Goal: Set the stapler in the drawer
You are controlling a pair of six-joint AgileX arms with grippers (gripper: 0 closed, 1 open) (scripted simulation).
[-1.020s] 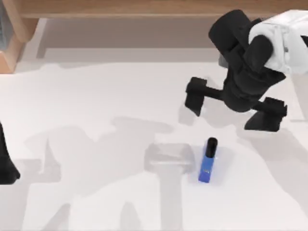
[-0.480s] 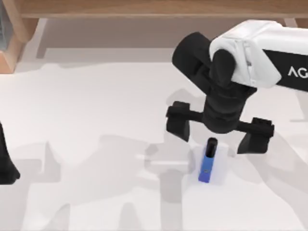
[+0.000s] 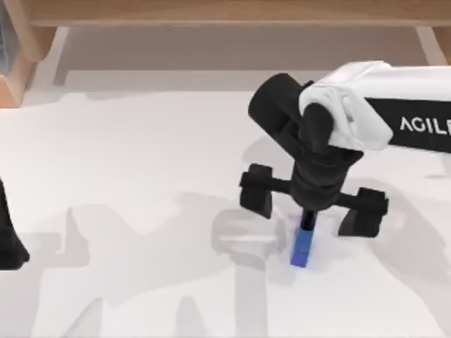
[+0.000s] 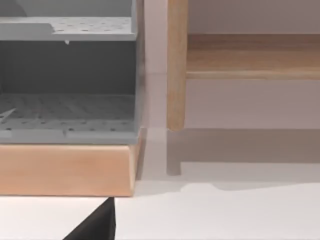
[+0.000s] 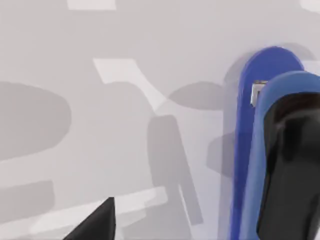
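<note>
The stapler [image 3: 303, 246] is a slim blue bar lying flat on the white table, right of centre; its black end is tucked under my right wrist. My right gripper [image 3: 310, 204] hangs open directly above it, one finger on each side and well apart from the bar. The right wrist view shows the stapler [image 5: 265, 145] up close, blue with a black top and a small white mark, beside one black fingertip [image 5: 95, 225]. The drawer [image 4: 65, 115], grey inside with a wooden front, appears in the left wrist view. My left arm [image 3: 8, 239] is parked at the table's left edge.
A wooden cabinet frame [image 3: 17, 56] runs along the table's back and far left corner. A wooden post [image 4: 176, 65] stands beside the drawer. White tabletop [image 3: 127, 162] lies open between the stapler and the cabinet.
My right arm has swung in from the back right and come down over the stapler, its open fingers now straddling it. The stapler and the left arm have not moved.
</note>
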